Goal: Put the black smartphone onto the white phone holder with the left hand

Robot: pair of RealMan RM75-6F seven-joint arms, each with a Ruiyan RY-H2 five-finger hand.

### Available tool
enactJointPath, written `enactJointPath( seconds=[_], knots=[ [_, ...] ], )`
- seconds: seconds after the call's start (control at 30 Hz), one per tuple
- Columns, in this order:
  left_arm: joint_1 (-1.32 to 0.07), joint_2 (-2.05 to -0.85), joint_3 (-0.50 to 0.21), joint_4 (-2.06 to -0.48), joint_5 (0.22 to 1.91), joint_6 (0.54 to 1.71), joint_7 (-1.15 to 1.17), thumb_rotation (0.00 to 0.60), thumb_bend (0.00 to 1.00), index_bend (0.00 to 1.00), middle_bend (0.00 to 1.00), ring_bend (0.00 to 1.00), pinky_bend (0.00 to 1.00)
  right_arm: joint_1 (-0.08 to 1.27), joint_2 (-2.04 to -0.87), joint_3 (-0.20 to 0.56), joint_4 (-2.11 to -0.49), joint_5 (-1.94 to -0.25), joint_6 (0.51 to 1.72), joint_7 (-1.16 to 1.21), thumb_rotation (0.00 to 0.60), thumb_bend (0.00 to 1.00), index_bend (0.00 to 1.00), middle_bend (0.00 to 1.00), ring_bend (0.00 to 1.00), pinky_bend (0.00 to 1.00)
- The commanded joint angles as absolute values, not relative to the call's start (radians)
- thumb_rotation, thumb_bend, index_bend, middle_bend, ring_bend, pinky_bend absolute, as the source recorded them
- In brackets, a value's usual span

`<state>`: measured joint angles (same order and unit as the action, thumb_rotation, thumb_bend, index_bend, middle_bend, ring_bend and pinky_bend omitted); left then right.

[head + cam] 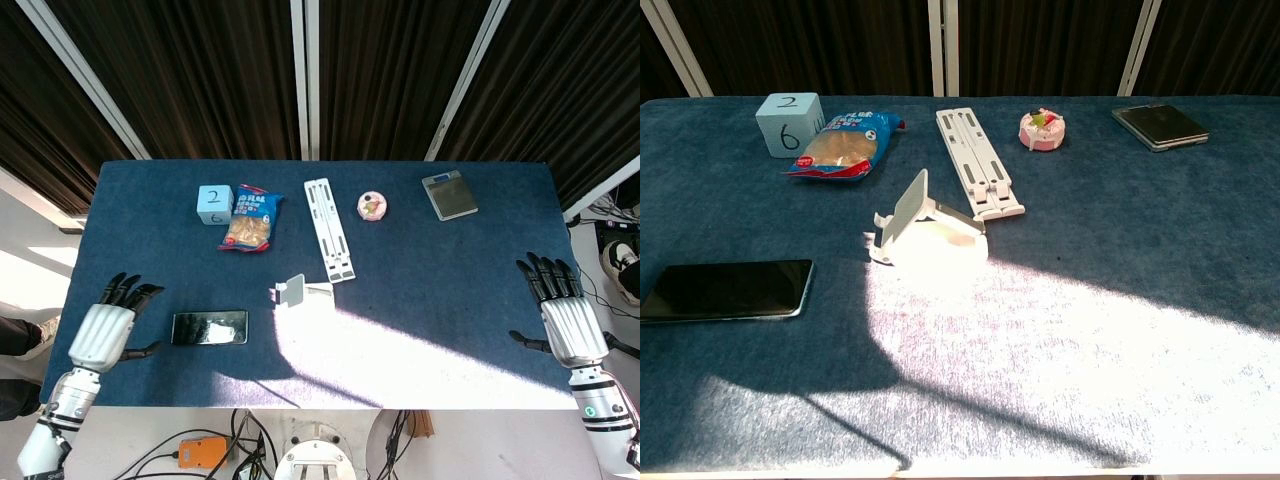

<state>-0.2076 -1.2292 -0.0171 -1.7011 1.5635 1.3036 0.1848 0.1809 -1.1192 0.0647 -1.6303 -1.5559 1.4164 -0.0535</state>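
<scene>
My left hand (pixel 103 332) is over the tabletop (pixel 450 270) edge, fingers spread and holding nothing — just beside the black smartphone (pixel 209 327), which lies flat. The white phone holder (pixel 299 292) stands apart, toward the middle. My right hand (pixel 566 318) is at the other side — also spread, holding nothing.

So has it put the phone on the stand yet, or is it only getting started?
Only getting started. Nothing is done yet: the black smartphone lies flat on the blue table, apart from the white phone holder, which stands empty. In hand: the left hand is open beside the phone, not touching it. The right hand is open at the table's far side. Left to do: grasp, lift and set the phone on the holder.
</scene>
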Motion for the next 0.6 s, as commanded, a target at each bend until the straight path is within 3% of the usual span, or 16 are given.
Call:
enactJointPath(
  seconds=[0.03,0.3,0.6],
  knots=[
    [-0.272,-1.299,-0.019,-1.728,1.527,1.2,0.244,0.6,0.1,0.2,0.19,0.07,0.0,0.181,-1.119,0.061,-1.63,-1.554,1.41,-0.057,0.6,0.05,0.0,0.02,0.0,0.0],
    [-0.341,-1.43,-0.063,-1.699,1.365,1.093,0.401,0.6,0.1,0.17,0.12,0.01,0.0,0.195,-1.123,0.053,-1.636,-1.549,1.375,-0.073,0.6,0.05,0.0,0.02,0.0,0.0],
    [-0.376,-1.475,-0.073,-1.701,1.22,1.051,0.478,0.6,0.1,0.17,0.12,0.0,0.0,0.195,-1.126,0.052,-1.631,-1.538,1.372,-0.072,0.6,0.05,0.0,0.02,0.0,0.0]
  ],
)
